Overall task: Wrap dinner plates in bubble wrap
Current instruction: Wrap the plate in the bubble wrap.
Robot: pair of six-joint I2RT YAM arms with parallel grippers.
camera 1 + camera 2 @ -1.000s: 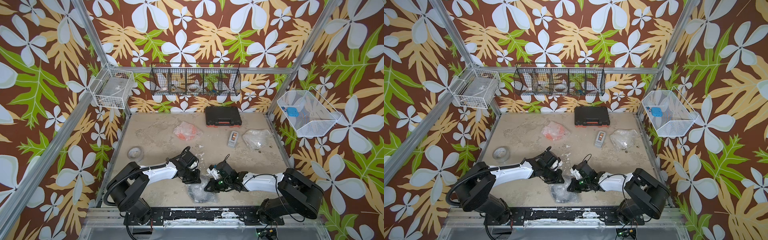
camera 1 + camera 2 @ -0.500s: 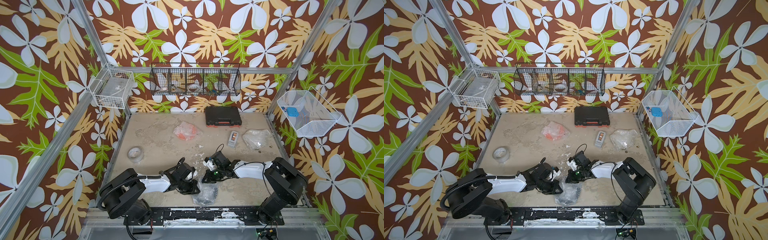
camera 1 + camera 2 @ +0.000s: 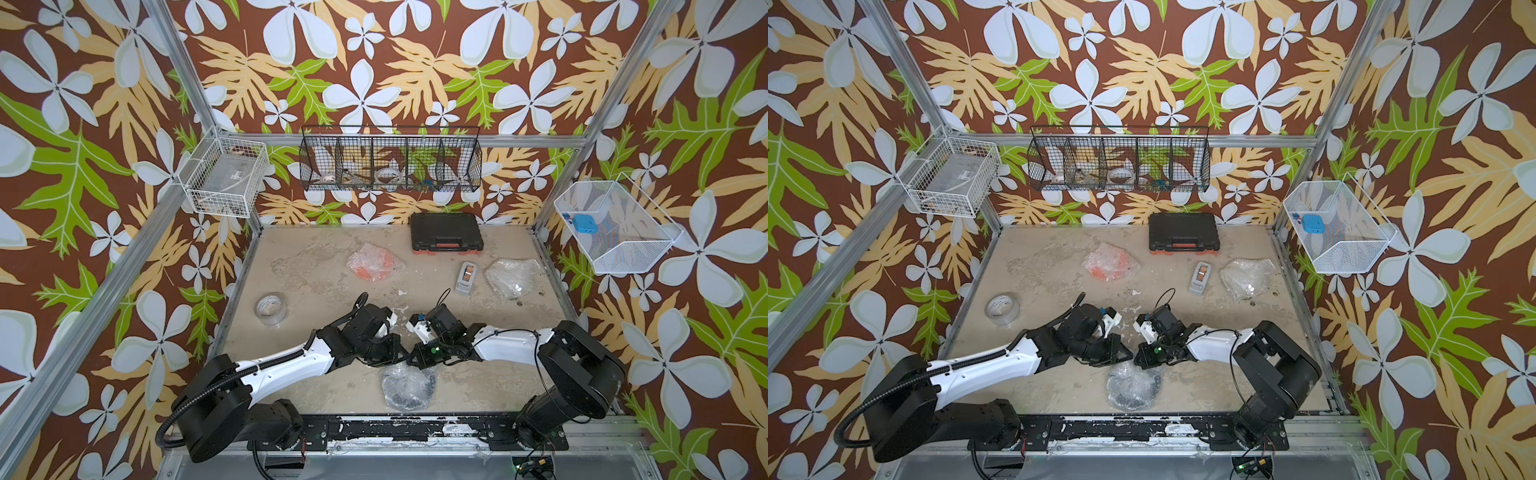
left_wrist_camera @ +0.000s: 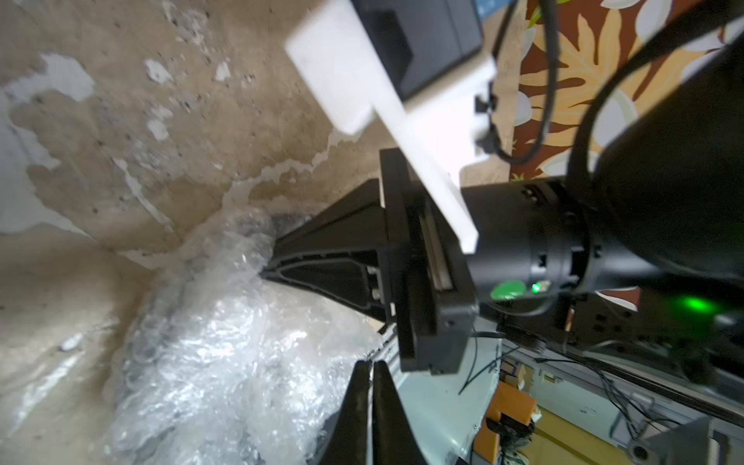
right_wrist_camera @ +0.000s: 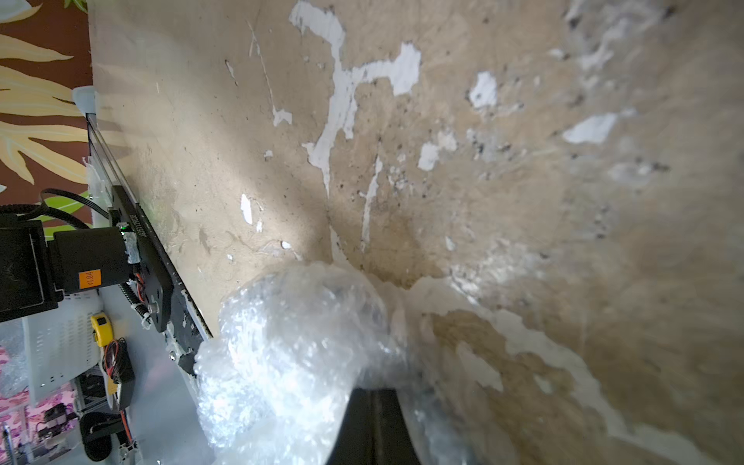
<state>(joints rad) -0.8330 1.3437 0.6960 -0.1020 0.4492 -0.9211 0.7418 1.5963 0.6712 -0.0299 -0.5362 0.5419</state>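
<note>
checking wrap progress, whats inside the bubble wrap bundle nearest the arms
A black plate shows dark through the wrap. Its details are blurred by the plastic; anything under it is hidden.

Floral walls (image 3: 374, 62), scuffed beige tabletop (image 3: 311, 270)

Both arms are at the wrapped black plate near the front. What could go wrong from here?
1. The wrapped black plate lies close to the front edge of the table; a tug that way might slide it off.
2. The left gripper and right gripper, both shut, sit tip near tip at the bubble wrap; they might collide.
3. The wrap looks loosely bunched, so it may spring open on release.
</note>
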